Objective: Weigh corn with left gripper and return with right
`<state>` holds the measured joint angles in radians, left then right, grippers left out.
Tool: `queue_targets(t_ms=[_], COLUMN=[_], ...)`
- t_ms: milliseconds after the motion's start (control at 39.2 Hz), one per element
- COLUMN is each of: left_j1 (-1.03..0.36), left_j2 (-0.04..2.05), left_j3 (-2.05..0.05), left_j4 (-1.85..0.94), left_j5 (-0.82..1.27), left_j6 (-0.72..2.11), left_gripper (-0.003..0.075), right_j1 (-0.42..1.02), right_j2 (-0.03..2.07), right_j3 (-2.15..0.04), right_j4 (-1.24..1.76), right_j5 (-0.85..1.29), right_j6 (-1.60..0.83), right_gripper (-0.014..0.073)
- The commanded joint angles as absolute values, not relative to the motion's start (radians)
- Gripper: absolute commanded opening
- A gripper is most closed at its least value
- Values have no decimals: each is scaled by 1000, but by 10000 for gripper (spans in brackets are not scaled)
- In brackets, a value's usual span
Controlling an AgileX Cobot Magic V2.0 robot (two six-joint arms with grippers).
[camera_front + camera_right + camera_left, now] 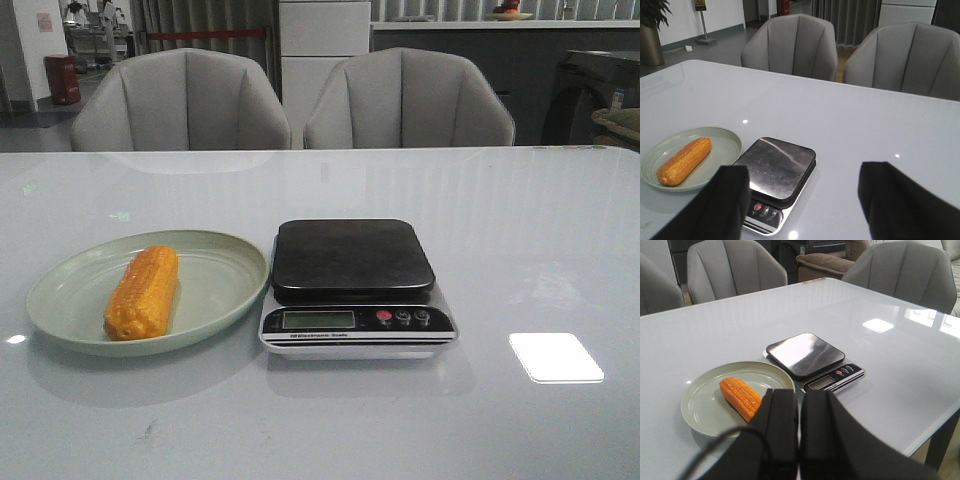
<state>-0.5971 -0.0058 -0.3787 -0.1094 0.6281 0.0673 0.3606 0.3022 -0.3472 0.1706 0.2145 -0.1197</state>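
Note:
The corn [143, 291] is an orange-yellow cob lying on a pale green plate [215, 290] left of the scale [353, 285], whose dark platform is bare. The corn also shows in the left wrist view [740, 397] and the right wrist view [684, 160]. My left gripper [799, 407] is shut and empty, held above the table short of the plate [702, 405]. My right gripper [805, 187] is open and empty, held above the table short of the scale [776, 172]. Neither gripper shows in the front view.
Two grey chairs [185, 100] [408, 98] stand behind the white table's far edge. A bright light patch [555, 357] lies on the tabletop right of the scale. The table's right corner and edge show in the left wrist view [950, 410].

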Motion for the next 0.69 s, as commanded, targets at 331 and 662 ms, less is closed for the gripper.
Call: queue_targets(t_ms=[331, 662], left_j1=[-598, -598], left_j2=[-27, -27], left_j3=[-403, -403], left_j4=[-115, -115], left_j5=[557, 557], left_j6=[67, 67], left_gripper=[125, 125], right_j1=[358, 358], right_j2=[258, 258], right_j3=[-294, -294], right_j4=[178, 179], right_j5=[109, 117], right_j6=[-132, -132], right_gripper=[431, 179])
